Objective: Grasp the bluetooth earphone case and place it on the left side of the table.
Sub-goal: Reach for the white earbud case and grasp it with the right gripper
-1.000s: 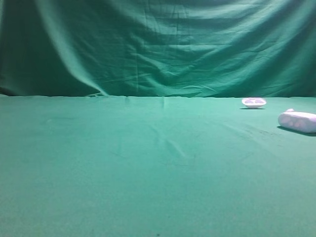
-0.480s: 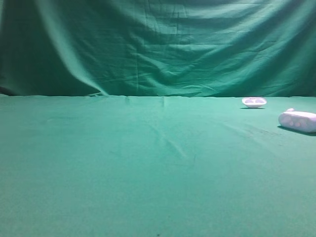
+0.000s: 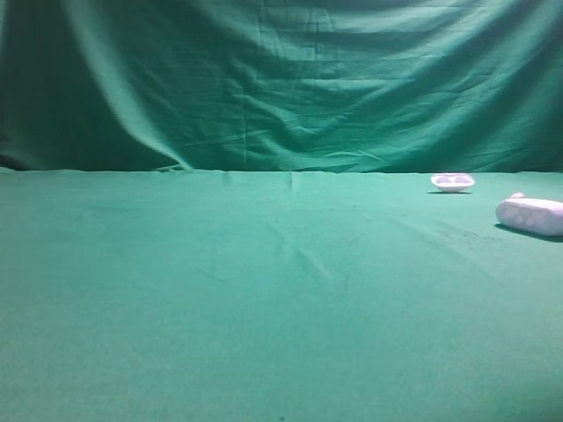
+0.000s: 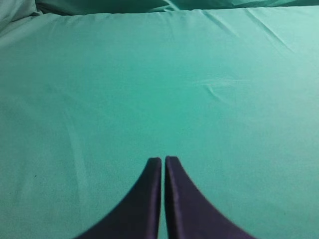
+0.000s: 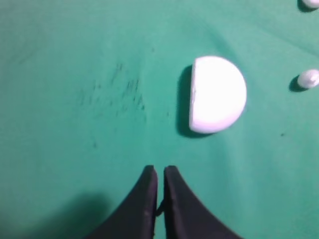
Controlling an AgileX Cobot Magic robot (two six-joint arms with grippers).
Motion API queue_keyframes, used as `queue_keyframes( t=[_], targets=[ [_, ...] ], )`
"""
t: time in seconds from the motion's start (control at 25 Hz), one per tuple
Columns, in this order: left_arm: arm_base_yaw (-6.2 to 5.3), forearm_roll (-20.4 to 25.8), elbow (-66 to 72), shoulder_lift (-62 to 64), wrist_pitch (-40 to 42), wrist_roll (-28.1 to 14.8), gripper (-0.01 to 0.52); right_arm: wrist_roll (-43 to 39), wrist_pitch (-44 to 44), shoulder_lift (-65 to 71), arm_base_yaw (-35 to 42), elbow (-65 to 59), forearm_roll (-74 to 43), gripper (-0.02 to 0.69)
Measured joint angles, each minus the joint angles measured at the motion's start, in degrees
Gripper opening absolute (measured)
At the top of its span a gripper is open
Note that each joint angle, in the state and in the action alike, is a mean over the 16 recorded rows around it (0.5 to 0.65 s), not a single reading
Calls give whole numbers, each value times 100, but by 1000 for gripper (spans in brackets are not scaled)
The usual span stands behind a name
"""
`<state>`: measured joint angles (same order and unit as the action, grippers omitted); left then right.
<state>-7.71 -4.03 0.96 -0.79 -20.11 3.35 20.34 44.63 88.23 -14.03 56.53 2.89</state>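
The white, pill-shaped bluetooth earphone case (image 3: 530, 215) lies on the green cloth table (image 3: 264, 290) at the far right edge of the exterior view. In the right wrist view it shows as a white rounded shape (image 5: 217, 94), ahead of and to the right of my right gripper (image 5: 160, 169). That gripper is shut and empty. My left gripper (image 4: 163, 159) is shut and empty over bare green cloth (image 4: 149, 89). Neither gripper shows in the exterior view.
A small shallow white tray (image 3: 452, 182) sits at the back right, behind the case. A tiny white blob (image 5: 307, 78) lies right of the case in the right wrist view. Another white item (image 5: 310, 4) is cut off at the top right. A green backdrop (image 3: 281, 79) hangs behind.
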Motion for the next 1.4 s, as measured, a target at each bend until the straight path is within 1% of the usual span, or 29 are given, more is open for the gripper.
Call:
queue_keyframes(
  t=[0.24,0.36,0.44,0.56,0.72,0.8,1.08,1.24,1.4],
  targets=[
    [0,0,0,0,0,0,0,-265,-114,687,-43,464,-489,377],
    [0,0,0,0,0,0,0,-396,-176,980,-43,589,-683,467],
    [0,0,0,0,0,0,0,-488,-219,1153,-43,637,-791,510],
    [0,0,0,0,0,0,0,-627,-284,1379,-43,669,-930,541],
    [0,0,0,0,0,0,0,-798,-343,1605,-43,693,-1068,543],
    [0,0,0,0,0,0,0,-854,-355,1685,-46,704,-1096,529],
    [0,0,0,0,0,0,0,-908,-277,1839,-62,830,-1082,432],
    [0,0,0,0,0,0,0,-922,1,1879,-91,1149,-1001,376],
    [0,0,0,0,0,0,0,-935,383,1914,-233,1742,-883,325]
  ],
)
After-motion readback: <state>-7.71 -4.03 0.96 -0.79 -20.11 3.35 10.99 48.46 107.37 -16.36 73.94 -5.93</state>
